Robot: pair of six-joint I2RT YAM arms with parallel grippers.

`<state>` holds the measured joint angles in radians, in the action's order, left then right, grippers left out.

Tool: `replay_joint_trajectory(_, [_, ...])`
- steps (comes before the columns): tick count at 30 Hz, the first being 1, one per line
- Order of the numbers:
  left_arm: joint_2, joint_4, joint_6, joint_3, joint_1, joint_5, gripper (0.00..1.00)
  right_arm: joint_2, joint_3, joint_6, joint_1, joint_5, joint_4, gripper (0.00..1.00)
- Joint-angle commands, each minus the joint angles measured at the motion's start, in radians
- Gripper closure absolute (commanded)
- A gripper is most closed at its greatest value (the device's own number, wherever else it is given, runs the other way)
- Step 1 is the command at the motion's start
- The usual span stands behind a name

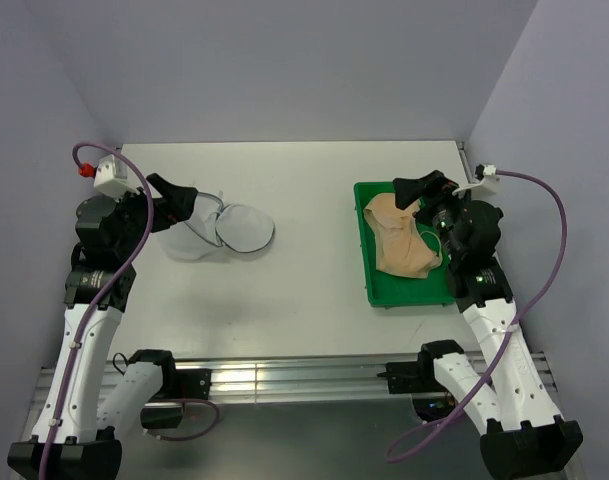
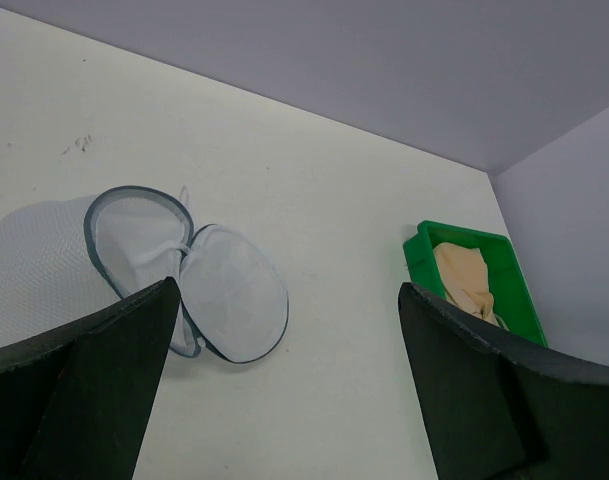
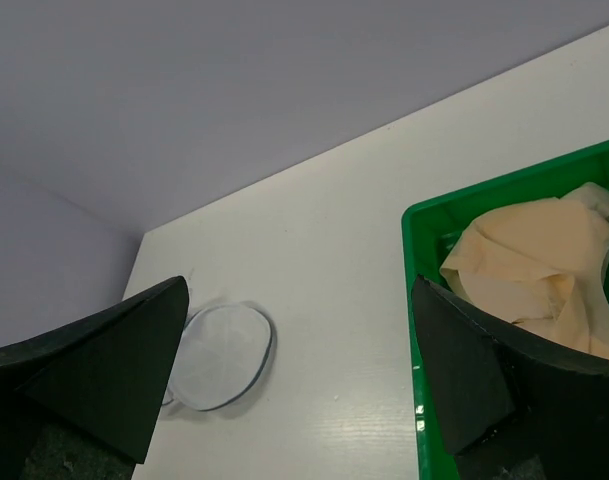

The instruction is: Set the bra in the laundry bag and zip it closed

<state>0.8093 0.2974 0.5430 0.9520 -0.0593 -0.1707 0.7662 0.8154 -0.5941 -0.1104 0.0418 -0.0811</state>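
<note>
The peach-beige bra [image 1: 397,240] lies crumpled in a green tray [image 1: 410,296] on the right of the table. The white mesh laundry bag [image 1: 206,235] lies on the left, unzipped, with its round lid flap [image 1: 248,228] folded out to the right. My left gripper [image 1: 182,203] is open and empty, held over the bag's left part. My right gripper [image 1: 417,191] is open and empty, above the tray's far end beside the bra. The left wrist view shows the bag [image 2: 134,245] and the bra [image 2: 466,282]. The right wrist view shows the bra [image 3: 534,262] and the bag [image 3: 222,356].
The green tray's rim [image 3: 413,330] stands up around the bra. Purple walls enclose the table at the back and on both sides. White tabletop [image 1: 314,260] lies between the bag and the tray.
</note>
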Motion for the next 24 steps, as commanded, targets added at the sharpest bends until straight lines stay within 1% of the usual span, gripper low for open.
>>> replay_joint_trajectory(1, [-0.004, -0.030, -0.002, 0.004, 0.006, -0.013, 0.01, 0.001, 0.056, 0.008, 0.005, -0.020, -0.015, 0.00])
replay_joint_trajectory(6, [-0.009, -0.030, 0.000, 0.005, 0.006, -0.013, 0.01, 0.036, 0.120, 0.033, 0.005, -0.040, -0.101, 0.00])
replay_joint_trajectory(7, [-0.009, -0.029, 0.000, 0.005, 0.006, -0.013, 0.01, 0.042, 0.123, 0.031, 0.006, -0.066, -0.108, 0.00])
replay_joint_trajectory(11, [-0.010, -0.029, 0.000, 0.004, 0.004, -0.007, 0.01, 0.044, 0.131, 0.040, 0.005, -0.079, -0.124, 0.00])
replay_joint_trajectory(18, [-0.007, -0.026, 0.002, 0.005, 0.006, -0.006, 0.01, 0.113, 0.205, 0.071, 0.006, -0.132, -0.252, 0.00])
replay_joint_trajectory(22, [-0.006, -0.018, 0.005, 0.005, 0.006, 0.023, 0.01, 0.162, 0.218, 0.066, 0.006, -0.174, -0.304, 0.00])
replay_joint_trajectory(24, [0.011, 0.008, 0.011, 0.013, 0.006, 0.068, 0.01, 0.198, 0.223, 0.063, 0.006, -0.187, -0.336, 0.01])
